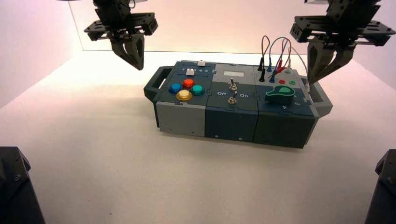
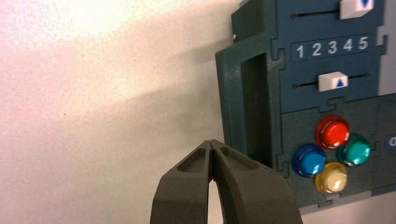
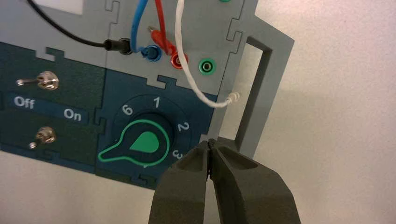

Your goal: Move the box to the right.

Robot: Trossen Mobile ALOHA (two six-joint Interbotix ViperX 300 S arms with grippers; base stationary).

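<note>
- Now the left gripper, fingertips pressed together and holding nothing, hangs above the table at about ten o'clock from the box's left handle.
- Centrally, the box lies with its long axis running nine to three o'clock.
- At three o'clock, the right gripper, likewise closed and empty, hovers just over the right handle; pushing rightward probably suits the left arm.

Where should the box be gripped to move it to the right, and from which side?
Probably at an end handle. The box is long and too wide to clamp across, but each end carries an open loop. The right gripper hangs shut just above the right handle; opened, it could come down over that bar. The left gripper, also shut, hovers beyond the left handle.
</note>
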